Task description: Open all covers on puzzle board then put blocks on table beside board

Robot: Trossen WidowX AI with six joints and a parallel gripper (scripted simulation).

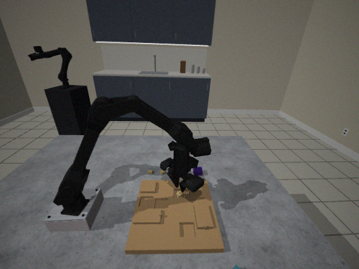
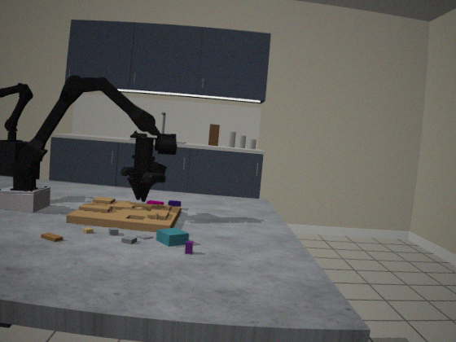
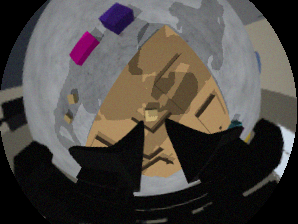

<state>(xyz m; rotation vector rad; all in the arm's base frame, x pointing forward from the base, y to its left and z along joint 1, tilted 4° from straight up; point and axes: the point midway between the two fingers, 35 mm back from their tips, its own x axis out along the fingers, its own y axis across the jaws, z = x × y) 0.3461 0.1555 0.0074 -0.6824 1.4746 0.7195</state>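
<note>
The wooden puzzle board (image 1: 154,238) (image 2: 110,221) (image 3: 120,107) lies on the table. A raised cover (image 1: 148,186) (image 2: 103,200) is at its back left, a knobbed cover (image 1: 147,216) at mid left and another knobbed cover (image 1: 204,218) at the right. One empty well (image 1: 145,202) is at the left and another empty well (image 1: 186,230) at the front. A pale yellow block (image 1: 179,194) (image 3: 151,115) shows at the back middle; its depth in the board is unclear. My gripper (image 1: 179,189) (image 2: 141,199) (image 3: 154,123) is slightly open and empty, pointing down above that block.
Behind the board lie two small yellow pieces (image 1: 150,172) (image 3: 73,98), a dark purple block (image 1: 197,171) (image 2: 174,203) (image 3: 116,18) and a magenta block (image 2: 155,202) (image 3: 84,48). In front are a teal block (image 2: 172,238), an orange block (image 2: 51,237), grey pieces (image 2: 129,239) and a purple block (image 2: 189,247).
</note>
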